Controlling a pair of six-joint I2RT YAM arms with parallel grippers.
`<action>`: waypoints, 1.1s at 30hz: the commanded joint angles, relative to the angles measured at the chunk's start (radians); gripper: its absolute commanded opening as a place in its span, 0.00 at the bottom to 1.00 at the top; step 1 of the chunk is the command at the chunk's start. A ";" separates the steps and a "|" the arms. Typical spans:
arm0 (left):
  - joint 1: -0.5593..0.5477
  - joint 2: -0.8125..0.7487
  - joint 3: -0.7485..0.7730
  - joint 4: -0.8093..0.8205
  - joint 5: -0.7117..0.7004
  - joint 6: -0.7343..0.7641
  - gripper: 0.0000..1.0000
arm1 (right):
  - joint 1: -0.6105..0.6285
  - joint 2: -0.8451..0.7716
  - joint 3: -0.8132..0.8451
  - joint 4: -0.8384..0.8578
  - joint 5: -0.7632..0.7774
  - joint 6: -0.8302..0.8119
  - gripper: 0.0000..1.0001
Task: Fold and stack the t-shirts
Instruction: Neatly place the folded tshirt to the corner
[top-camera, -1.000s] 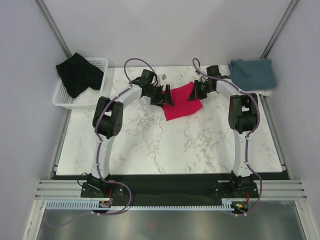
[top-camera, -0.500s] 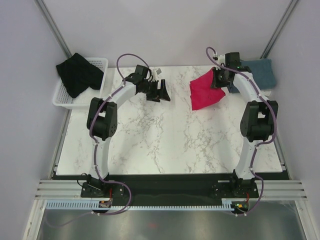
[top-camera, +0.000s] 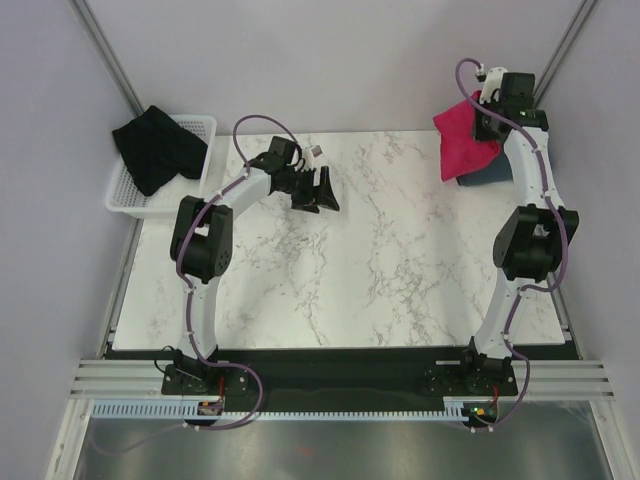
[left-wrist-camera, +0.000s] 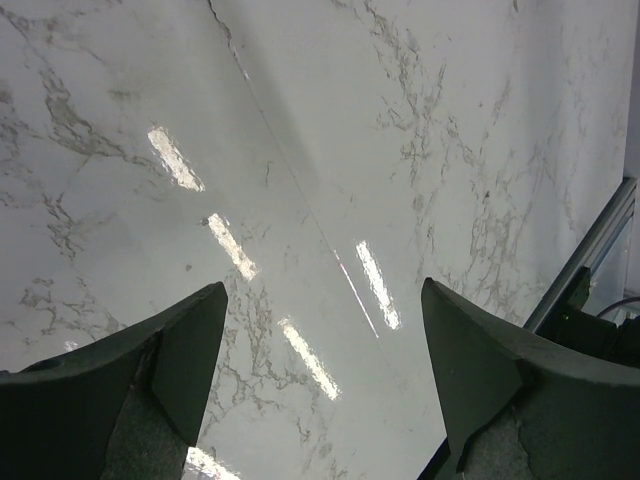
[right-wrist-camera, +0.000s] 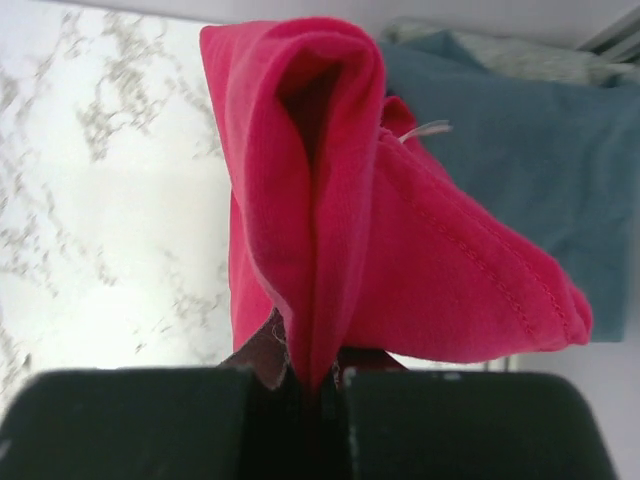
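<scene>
My right gripper (top-camera: 482, 128) is shut on the folded crimson red t-shirt (top-camera: 458, 143) and holds it raised at the table's far right corner, over the folded blue-grey t-shirt (top-camera: 490, 171). In the right wrist view the red t-shirt (right-wrist-camera: 330, 230) hangs pinched between my jaws, with the blue-grey t-shirt (right-wrist-camera: 510, 150) lying behind it. The black t-shirt (top-camera: 155, 147) is draped over the white wire basket (top-camera: 125, 196) at the far left. My left gripper (top-camera: 318, 192) is open and empty above the marble table (left-wrist-camera: 330, 150).
The marble table (top-camera: 330, 270) has a metal rail along its right edge (left-wrist-camera: 585, 255). Grey walls close in the far side and both flanks. The basket sits on the table's far left corner.
My right gripper has carried the red t-shirt from the table's far middle up and right to above the blue-grey t-shirt. My left gripper let go of it and drew back slightly left.
</scene>
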 joint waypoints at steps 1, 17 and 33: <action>-0.001 -0.078 -0.007 0.017 0.033 -0.005 0.86 | -0.041 0.049 0.119 0.030 0.036 -0.025 0.00; -0.005 -0.095 -0.031 0.001 -0.016 0.031 0.87 | -0.189 0.369 0.415 0.068 0.116 -0.059 0.00; -0.047 -0.098 -0.031 -0.011 -0.059 0.057 0.88 | -0.231 0.446 0.475 0.215 0.215 -0.076 0.00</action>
